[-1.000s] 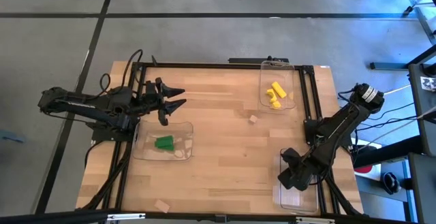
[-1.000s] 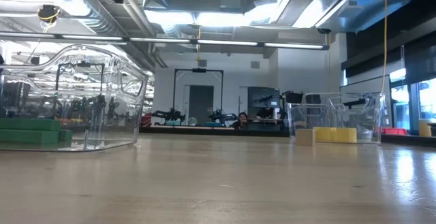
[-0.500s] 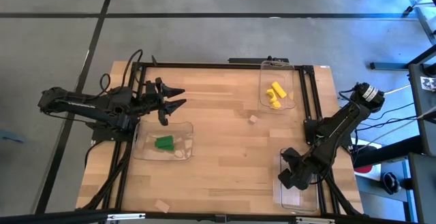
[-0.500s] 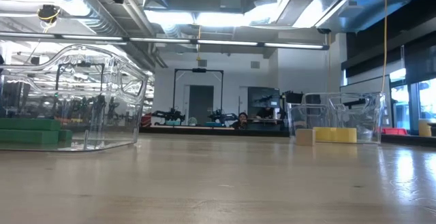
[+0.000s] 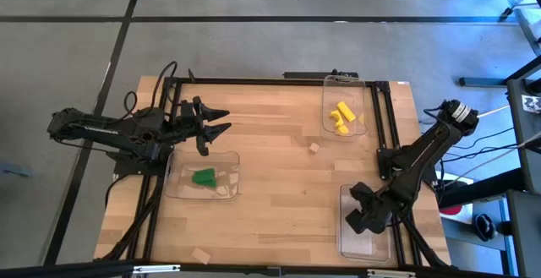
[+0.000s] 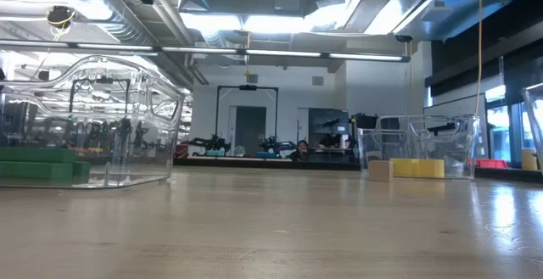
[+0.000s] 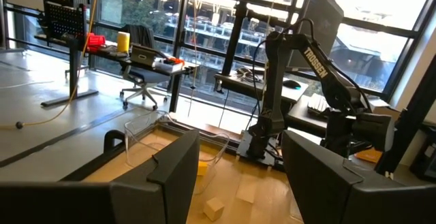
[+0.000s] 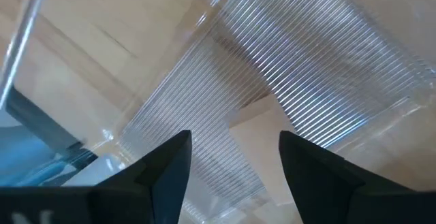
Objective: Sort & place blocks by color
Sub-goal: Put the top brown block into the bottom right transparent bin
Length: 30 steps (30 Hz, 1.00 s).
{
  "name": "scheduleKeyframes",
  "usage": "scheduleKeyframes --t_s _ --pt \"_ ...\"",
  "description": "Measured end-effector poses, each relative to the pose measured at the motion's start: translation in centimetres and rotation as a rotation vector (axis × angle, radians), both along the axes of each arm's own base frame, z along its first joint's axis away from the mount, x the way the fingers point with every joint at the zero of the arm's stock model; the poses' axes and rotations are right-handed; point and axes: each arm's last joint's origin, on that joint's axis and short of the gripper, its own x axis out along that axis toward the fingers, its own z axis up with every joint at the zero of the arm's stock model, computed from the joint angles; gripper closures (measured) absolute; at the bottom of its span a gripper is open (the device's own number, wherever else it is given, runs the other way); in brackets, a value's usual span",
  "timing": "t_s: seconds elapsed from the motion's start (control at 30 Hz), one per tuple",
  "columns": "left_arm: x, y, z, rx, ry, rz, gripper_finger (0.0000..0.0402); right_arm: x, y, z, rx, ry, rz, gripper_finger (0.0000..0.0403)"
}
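Green blocks (image 5: 203, 177) lie in the clear tray (image 5: 226, 161) at the left, and they show in the low view as green blocks (image 6: 38, 164). Yellow blocks (image 5: 341, 116) lie in the far tray (image 5: 328, 84). One tan block (image 5: 314, 148) lies on the bare table, another tan block (image 5: 200, 255) at the near edge. My left gripper (image 5: 221, 122) hangs open above the table, beyond the green tray. My right gripper (image 5: 357, 217) is open, pointing down into a third clear tray (image 5: 379, 246) at the near right, over its ribbed floor (image 8: 327, 67). My right gripper reaches down into the near-right tray from above. Its own body hides the fingertips in the high view, and the wrist view shows a tan block on the ribbed floor between the fingers. Whether a finger touches a wall or the floor I cannot tell.
Black frame rails (image 5: 382, 126) run along the table's left and right sides. The right arm's base stands at the right edge. The middle of the tabletop (image 5: 279, 193) holds only the single tan block. Beyond the table lies the room, with another robot arm (image 7: 300, 67) and desks.
The near-right clear tray has slid a little toward the table's left and far side, and my right gripper has moved with it. The tray's edge now shows at the low view's right border.
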Motion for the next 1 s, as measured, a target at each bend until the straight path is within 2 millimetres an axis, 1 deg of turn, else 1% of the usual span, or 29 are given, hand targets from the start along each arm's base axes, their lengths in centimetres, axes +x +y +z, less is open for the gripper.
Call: scheduleKeyframes --t_s 0.27,0.4,0.53,0.6,0.67,0.73,0.83,0.9,1.0 --pt "0.0 0.0 0.0 0.000 0.000 0.000 0.0202 -0.2 -0.3 0.9 0.041 -0.032 0.002 0.0179" --pt "0.0 0.0 0.0 0.000 0.001 0.000 0.0202 -0.1 -0.1 2.0 0.108 -0.107 0.048 0.0179" --pt "0.0 0.0 0.0 0.000 0.000 0.000 0.0202 0.2 0.2 4.0 0.222 -0.277 0.134 0.0179" --pt "0.0 0.0 0.0 0.000 0.000 0.000 0.0202 0.5 0.3 5.5 0.268 -0.434 0.168 0.0179" --pt "0.0 0.0 0.0 -0.001 0.000 0.000 0.0202 0.9 0.0 7.2 0.272 -0.630 0.153 0.0179" --pt "0.0 0.0 0.0 -0.002 0.000 -0.001 0.0202 1.6 -0.7 8.8 0.206 -0.831 0.099 0.0179" --pt "0.0 0.0 0.0 -0.008 -0.002 -0.001 0.0202 2.7 -2.7 10.8 -0.010 -1.069 0.021 0.0179" --pt "0.0 0.0 0.0 -0.008 -0.006 -0.002 0.0202 3.5 -4.3 11.6 -0.165 -1.156 0.004 0.0179" --pt "-0.1 0.0 0.3 -0.008 -0.038 -0.018 0.0202 4.9 -6.6 12.4 -0.381 -1.217 0.019 0.0179"
